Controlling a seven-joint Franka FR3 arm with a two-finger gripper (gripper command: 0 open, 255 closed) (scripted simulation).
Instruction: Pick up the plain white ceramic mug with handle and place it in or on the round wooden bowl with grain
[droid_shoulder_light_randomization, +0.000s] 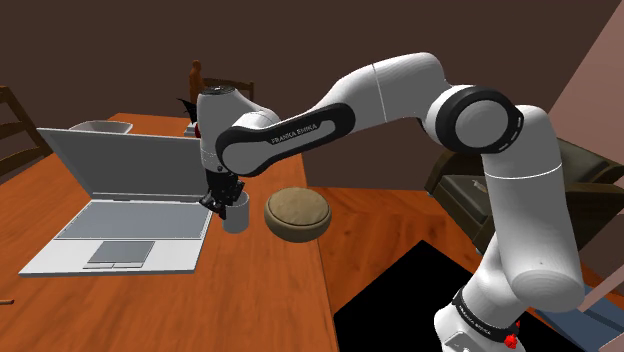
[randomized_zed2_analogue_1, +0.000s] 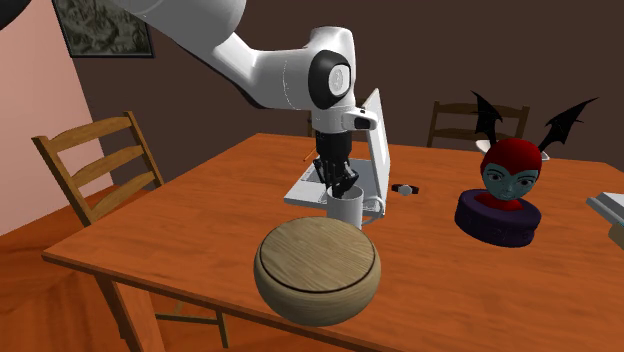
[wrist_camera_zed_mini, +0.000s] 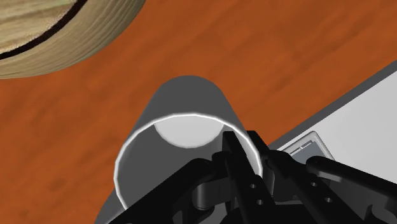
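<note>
Left of the wooden bowl (droid_shoulder_light_randomization: 297, 215) (in the shoulder view), the gripper (droid_shoulder_light_randomization: 227, 202) is pinching the upright mug (droid_shoulder_light_randomization: 238, 219) by its rim.

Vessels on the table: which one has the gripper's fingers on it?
The plain white cylindrical mug beside the grey laptop; the black gripper clasps its rim, while the round wooden bowl sits apart.

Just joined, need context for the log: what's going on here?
The Franka arm has its tool on the white mug, fingers pinching the rim wall, one inside, one outside. The mug stands upright on the wooden table between an open laptop and the round wooden bowl, apparently not lifted yet.
</note>
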